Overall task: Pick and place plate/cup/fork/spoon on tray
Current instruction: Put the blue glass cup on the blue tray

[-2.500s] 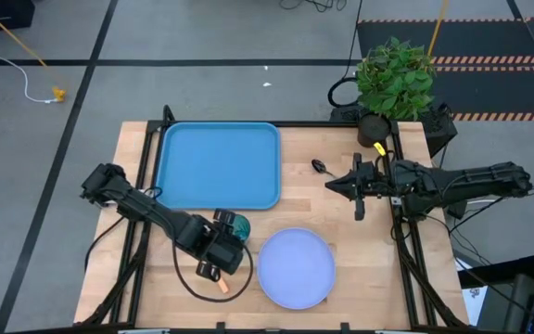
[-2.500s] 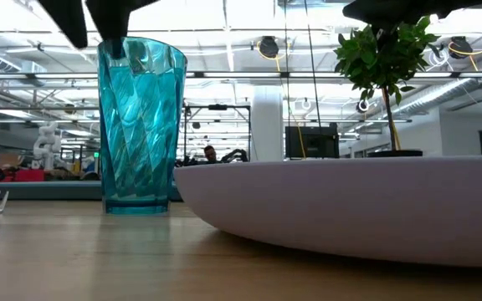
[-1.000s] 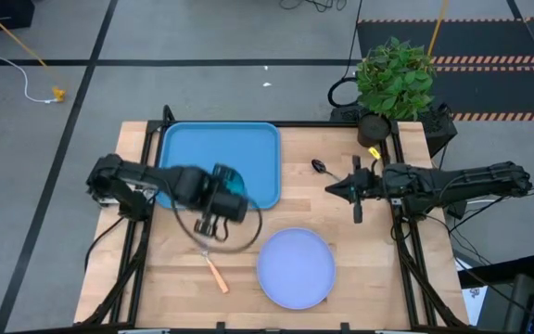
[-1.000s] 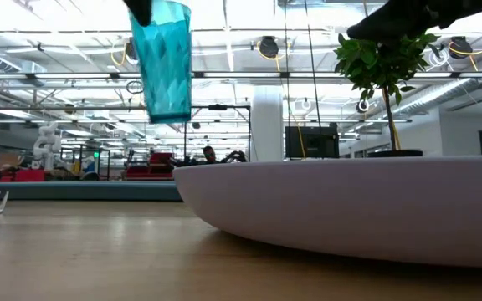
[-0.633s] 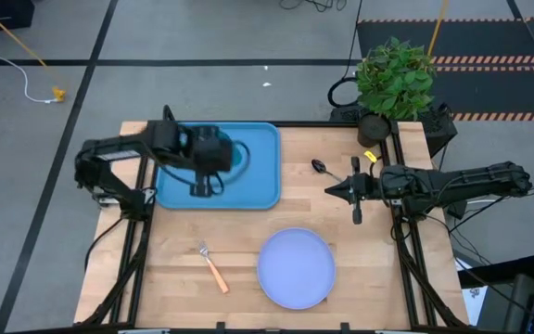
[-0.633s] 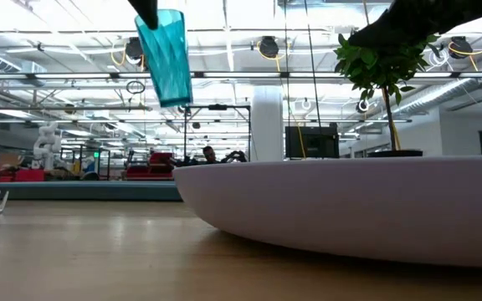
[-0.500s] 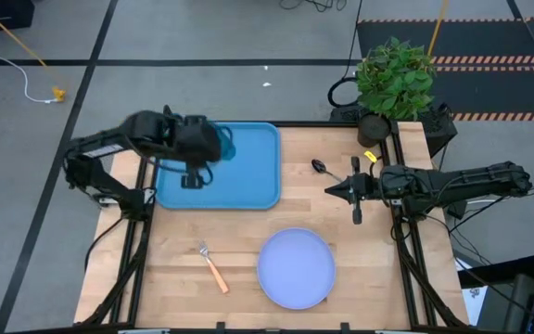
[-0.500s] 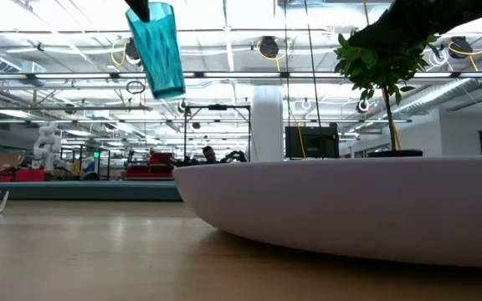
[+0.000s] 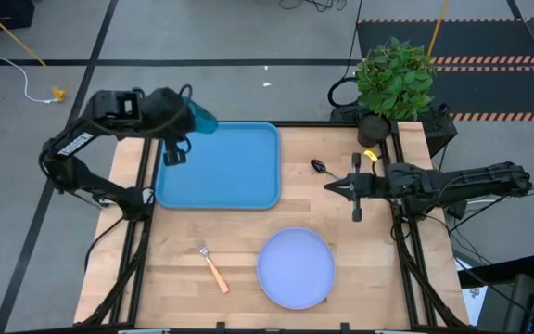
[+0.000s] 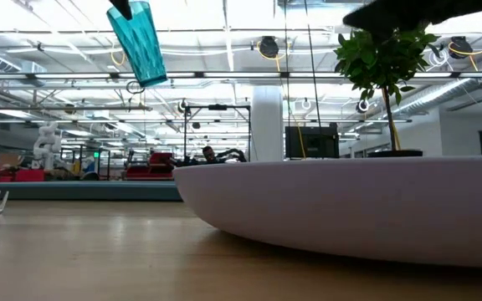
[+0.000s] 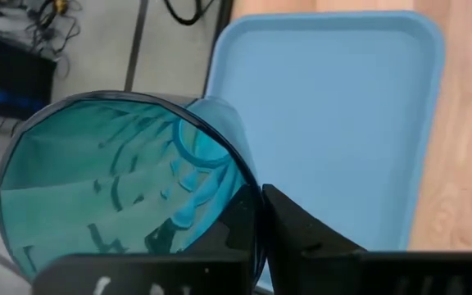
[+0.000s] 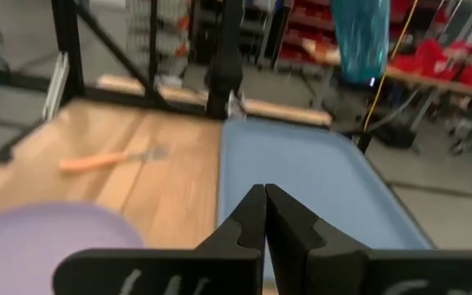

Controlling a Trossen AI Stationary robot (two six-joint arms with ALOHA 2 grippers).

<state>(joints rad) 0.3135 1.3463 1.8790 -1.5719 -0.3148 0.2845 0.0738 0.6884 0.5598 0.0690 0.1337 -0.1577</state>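
The teal cup [image 9: 204,119] hangs tilted in the air over the blue tray's [image 9: 219,167] far left corner, with my left gripper [image 9: 191,119] shut on it. In the low view the cup [image 10: 141,43] is high above the table. The lavender plate [image 9: 295,267] lies flat near the table's front edge. Left of it lies the orange-handled fork [image 9: 213,269]. The spoon [image 9: 321,167] lies right of the tray. Just right of the spoon, my right gripper [image 9: 330,188] hovers shut and level, holding nothing. My left gripper pinches the cup's rim [image 11: 251,215] at one side of the open mouth, one finger inside the cup and one finger [image 11: 301,233] outside its wall. The fingers come slanting down from the table's left. The cup is lifted clear and hangs tilted, base [image 10: 152,79] lowest.
A potted plant [image 9: 393,79] stands at the table's far right corner. The black frame rails [image 9: 142,213] run along the table's left and right sides. Bare wood [image 9: 248,227] shows between the tray and the plate.
My left gripper has carried the cup from the table just in front of the tray's near right part toward the table's far left, rising as it went, to the tray's far left corner. The cup has tipped further out of upright. It stays in the hold.
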